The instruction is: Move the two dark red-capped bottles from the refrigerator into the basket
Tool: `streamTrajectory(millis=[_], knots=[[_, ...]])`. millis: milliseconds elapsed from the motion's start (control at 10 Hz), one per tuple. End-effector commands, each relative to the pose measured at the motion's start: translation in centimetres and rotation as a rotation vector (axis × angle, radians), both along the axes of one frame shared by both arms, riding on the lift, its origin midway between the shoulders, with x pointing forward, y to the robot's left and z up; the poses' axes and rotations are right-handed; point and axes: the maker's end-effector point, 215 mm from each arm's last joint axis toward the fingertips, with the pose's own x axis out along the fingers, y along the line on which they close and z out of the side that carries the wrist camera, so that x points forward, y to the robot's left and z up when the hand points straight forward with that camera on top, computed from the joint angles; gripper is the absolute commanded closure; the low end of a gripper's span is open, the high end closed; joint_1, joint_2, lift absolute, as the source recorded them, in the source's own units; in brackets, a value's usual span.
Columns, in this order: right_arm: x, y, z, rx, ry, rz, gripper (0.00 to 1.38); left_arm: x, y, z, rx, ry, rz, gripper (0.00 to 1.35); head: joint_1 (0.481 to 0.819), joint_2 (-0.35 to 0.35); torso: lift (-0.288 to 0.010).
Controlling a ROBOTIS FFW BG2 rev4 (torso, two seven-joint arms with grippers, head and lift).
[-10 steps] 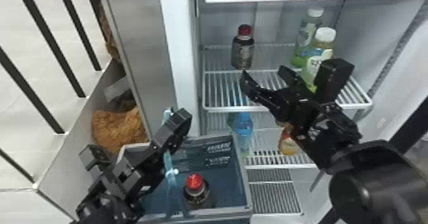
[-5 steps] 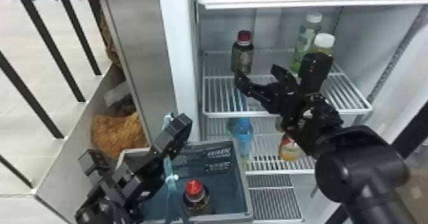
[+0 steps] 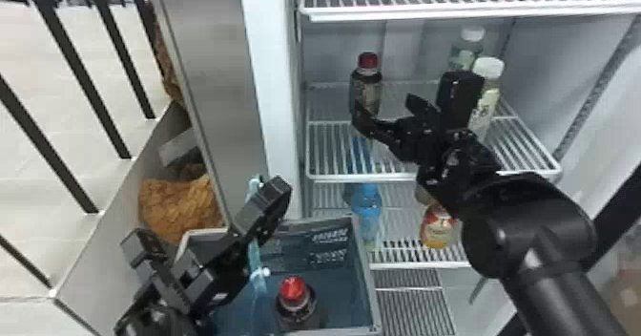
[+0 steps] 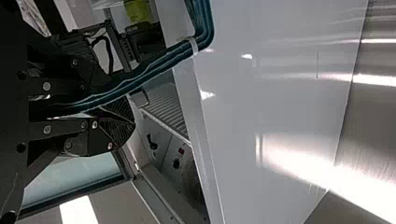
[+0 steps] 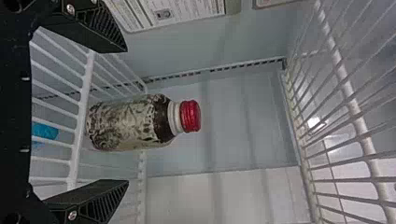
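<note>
Right wrist view: the dark red-capped bottle (image 5: 128,122) stands upright on the wire shelf (image 3: 434,176), lined up with the gap of the right gripper (image 3: 387,108), whose two fingers (image 5: 93,200) are spread wide and hold nothing. One finger is to each side of the bottle's line, and both are apart from it. In the head view, that gripper is at the near side of the bottle, one fingertip overlapping the bottle's lower part from this angle. To the right of the right gripper and farther back, two pale-capped bottles, one nearer (image 3: 486,101) and one behind it (image 3: 467,51), stand on the same shelf. Below the gripper, on the next shelf down, are a blue bottle (image 3: 366,206) and an orange bottle with a red-and-white label (image 3: 438,227). Above it runs the upper shelf (image 3: 429,13). The left gripper (image 3: 210,249) is over the left part of the grey-blue basket (image 3: 366,275); how far it is open, I cannot tell. Light-blue tubing (image 3: 257,273) hangs beside it. The other red-capped bottle (image 3: 294,304) is upright inside the basket, to the right of the left gripper and lower down. Beyond the left gripper, outside the basket, is an orange-brown bundle (image 3: 179,206).
</note>
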Motion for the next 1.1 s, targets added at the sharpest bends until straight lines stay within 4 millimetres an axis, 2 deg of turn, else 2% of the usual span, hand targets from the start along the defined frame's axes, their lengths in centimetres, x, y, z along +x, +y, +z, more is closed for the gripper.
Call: streamTrajectory(millis=[0,400,800,900,1000], knots=[[1.1,0.4,-0.2,-0.016,0.007,0.003,0.10,0.1,-0.1,0.2,-0.001,-0.004,-0.002,1.19,0.637,0.031,-0.034],[3.3,0.6,-1.3,-0.052,0.038,-0.014,0.09,0.2,-0.1,0.3,0.000,-0.008,-0.004,1.19,0.627,0.035,-0.034],[5.0,1.1,-0.2,-0.087,0.023,-0.024,0.12,0.4,-0.2,0.5,-0.002,-0.012,-0.003,1.19,0.616,0.037,-0.034],[5.4,0.8,-0.8,-0.089,0.037,-0.032,0.23,0.3,-0.2,0.5,-0.003,-0.011,-0.005,1.19,0.611,0.038,-0.034],[5.5,0.7,-1.4,-0.091,0.057,-0.033,0.57,0.4,-0.2,0.4,-0.004,-0.009,-0.005,1.19,0.610,0.038,-0.034]])
